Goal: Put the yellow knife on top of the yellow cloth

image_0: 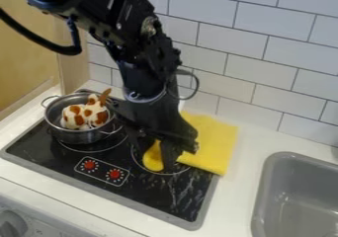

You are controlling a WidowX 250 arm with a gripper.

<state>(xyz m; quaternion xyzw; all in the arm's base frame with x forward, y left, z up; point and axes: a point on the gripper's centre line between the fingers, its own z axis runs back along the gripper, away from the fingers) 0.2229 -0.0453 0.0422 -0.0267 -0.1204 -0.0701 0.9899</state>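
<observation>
The gripper (157,162) is at the yellow knife (152,161), above the stove (148,196); whether it grasps it, I cannot tell. The yellow cloth (214,141) overlaps the stove's sink-side edge, counter (243,164) between cloth and sink (259,194)

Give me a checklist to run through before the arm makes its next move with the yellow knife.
1. Knife at the hand: ok. The yellow knife is right at the hand.
2. Grip secure: cannot tell. The hand partly hides the knife.
3. Knife clear of the stovetop: cannot tell. It may be touching.
4. Knife on the cloth: not ok. It is over the stovetop, beside the yellow cloth.
5. Cloth spread out: ok. It overlaps the stovetop's edge.
6. Pot apart from the hand: ok. It sits to the picture's left.
</observation>
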